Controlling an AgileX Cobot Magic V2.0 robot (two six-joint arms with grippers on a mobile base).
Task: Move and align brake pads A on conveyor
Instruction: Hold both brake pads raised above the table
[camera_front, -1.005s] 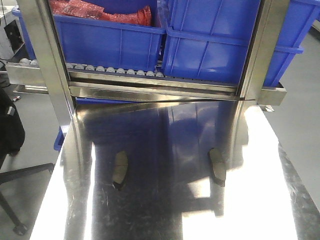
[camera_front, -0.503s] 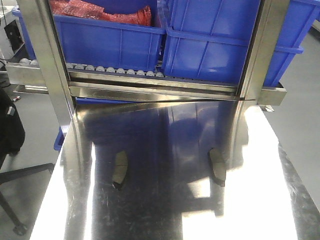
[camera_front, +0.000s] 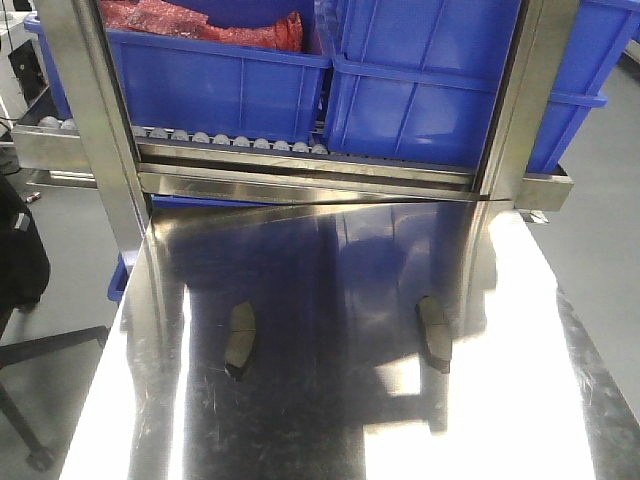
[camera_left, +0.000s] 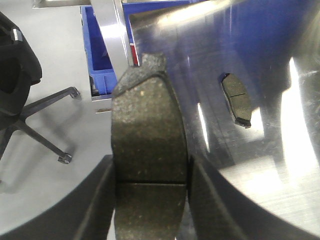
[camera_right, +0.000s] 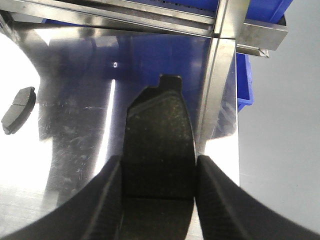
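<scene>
I count four brake pads A (camera_front: 240, 338): two loose on the steel table (camera_front: 320, 435), left gripper (camera_left: 150, 172) and right gripper (camera_right: 158, 167) each clamping one.

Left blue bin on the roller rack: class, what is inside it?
The left blue bin holds crumpled red material, showing above its front rim. What lies beneath that, and the bin's left end behind the steel post, cannot be seen.
</scene>
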